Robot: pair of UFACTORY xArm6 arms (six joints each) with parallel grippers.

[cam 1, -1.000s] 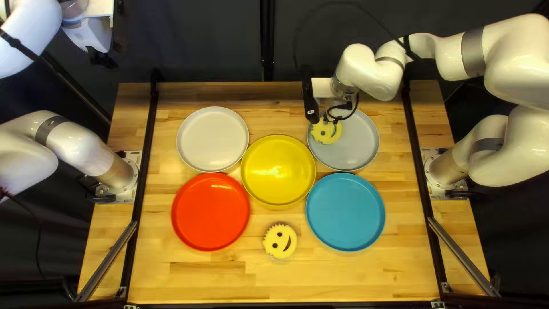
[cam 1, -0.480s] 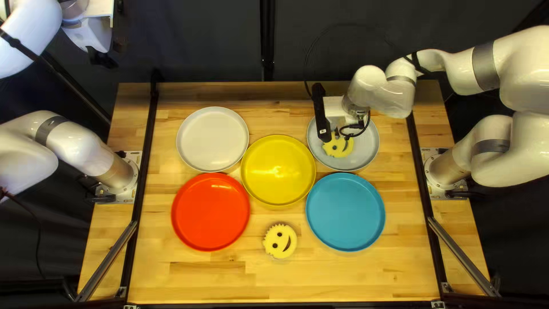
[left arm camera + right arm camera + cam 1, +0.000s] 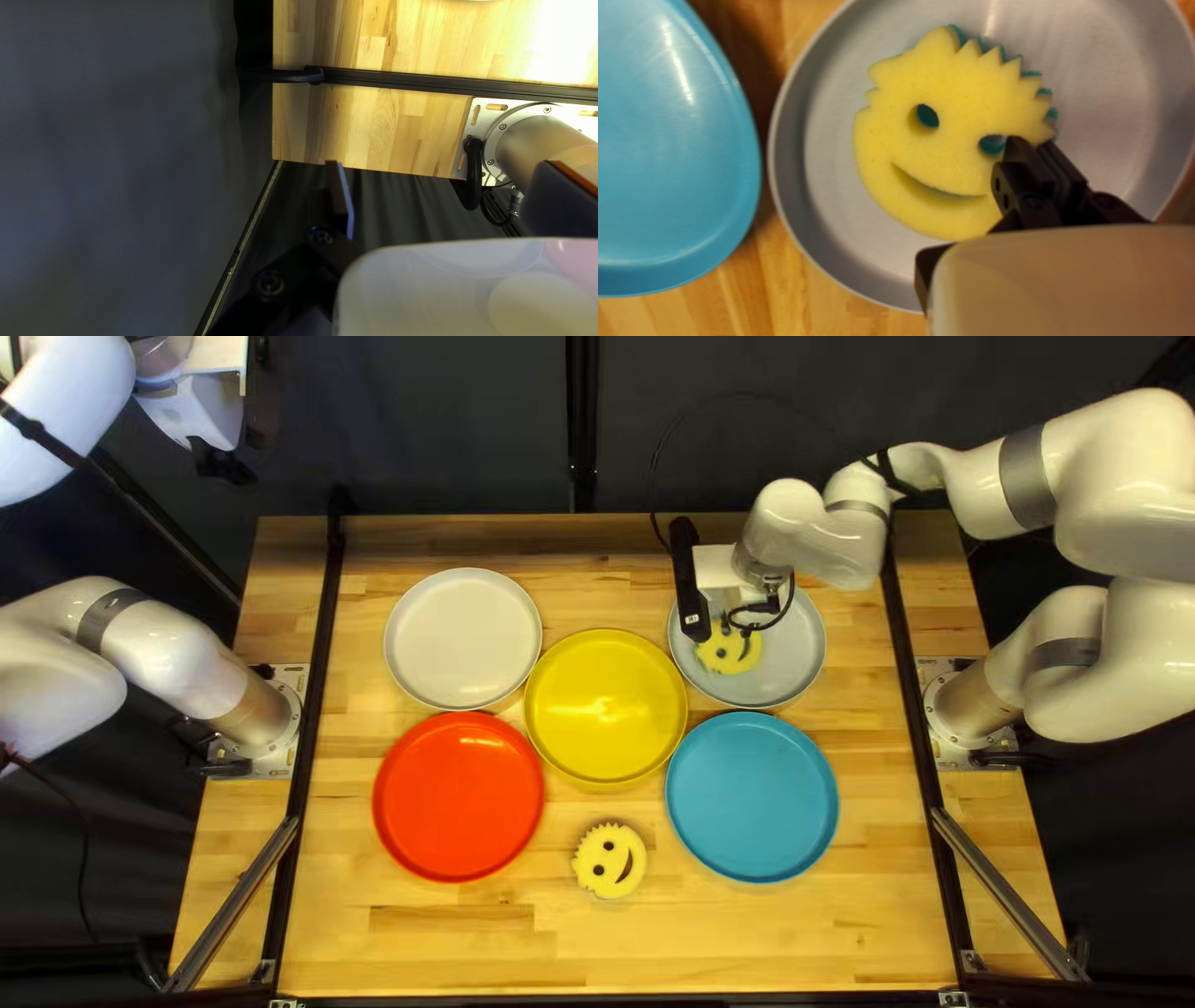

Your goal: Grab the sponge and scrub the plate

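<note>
Right gripper looks clamped on sponge, near edge. Scrubbing stage, I judge; next, sweep grey plate below gripper.

Ahead of the left tool, its fingers wide apart, a black rail crosses the wooden worktop beside a metal base plate.

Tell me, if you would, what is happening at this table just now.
The right gripper is pinching a yellow smiley-face sponge near one of its eye holes and has it in the grey plate, apparently to scrub it. A second smiley sponge lies on the table, outside the plates. The left arm is holding nothing off to the left of the plates.
</note>
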